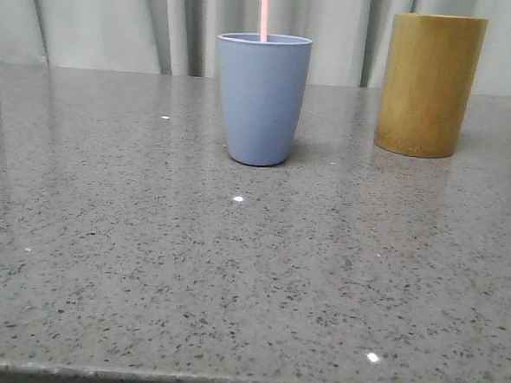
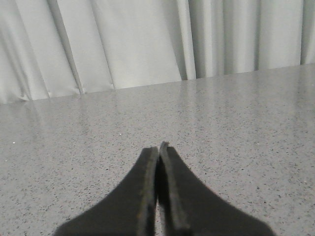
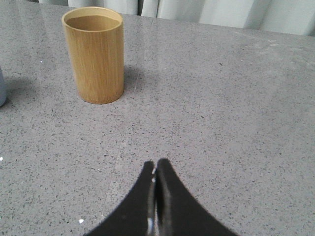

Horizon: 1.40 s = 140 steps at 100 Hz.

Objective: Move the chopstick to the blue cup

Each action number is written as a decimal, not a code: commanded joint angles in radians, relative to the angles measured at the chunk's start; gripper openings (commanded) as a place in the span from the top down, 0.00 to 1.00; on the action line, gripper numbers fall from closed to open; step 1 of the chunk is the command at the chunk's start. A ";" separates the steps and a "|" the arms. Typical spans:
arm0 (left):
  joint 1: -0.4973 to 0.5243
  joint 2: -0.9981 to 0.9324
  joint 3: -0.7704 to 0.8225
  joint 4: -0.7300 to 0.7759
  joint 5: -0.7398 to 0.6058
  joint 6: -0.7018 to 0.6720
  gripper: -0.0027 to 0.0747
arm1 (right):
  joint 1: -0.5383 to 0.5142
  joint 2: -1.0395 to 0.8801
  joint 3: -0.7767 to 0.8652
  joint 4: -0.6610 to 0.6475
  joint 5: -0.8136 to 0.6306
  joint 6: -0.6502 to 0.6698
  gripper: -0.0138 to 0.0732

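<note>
Both end effectors, left (image 2: 158, 147) and right (image 3: 155, 164), are pressed together, empty, above the desk (image 1: 232, 286). Beyond the right one, left of the bamboo cylinder (image 3: 93, 54), the chopstick (image 1: 265, 11) (light, stiff, probably slippery; pinch mid-shaft) stands inside the blue cup (image 1: 261, 101).

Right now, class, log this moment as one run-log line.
thin pale pink chopstick: standing in matte blue plastic cup | left hand: shut, empty | right hand: shut, empty
</note>
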<state>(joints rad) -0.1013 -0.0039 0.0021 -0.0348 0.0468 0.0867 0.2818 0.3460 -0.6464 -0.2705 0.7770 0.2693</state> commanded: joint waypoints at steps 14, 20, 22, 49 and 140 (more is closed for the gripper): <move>-0.008 -0.034 0.008 0.004 -0.064 -0.006 0.99 | -0.006 0.008 -0.022 -0.029 -0.069 -0.007 0.92; -0.008 -0.034 0.008 0.000 -0.064 -0.006 0.99 | -0.006 0.008 -0.022 -0.029 -0.069 -0.007 0.92; -0.008 -0.034 0.008 0.000 -0.064 -0.006 0.99 | -0.006 0.008 -0.022 -0.029 -0.069 -0.007 0.92; -0.008 -0.034 0.008 0.000 -0.064 -0.006 0.99 | -0.006 0.008 -0.022 -0.029 -0.069 -0.007 0.92; -0.008 -0.034 0.008 0.000 -0.064 -0.006 0.99 | -0.006 -0.084 0.083 0.005 -0.154 -0.008 0.92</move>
<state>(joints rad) -0.1023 -0.0039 0.0021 -0.0327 0.0568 0.0867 0.2818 0.2835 -0.5901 -0.2593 0.7376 0.2676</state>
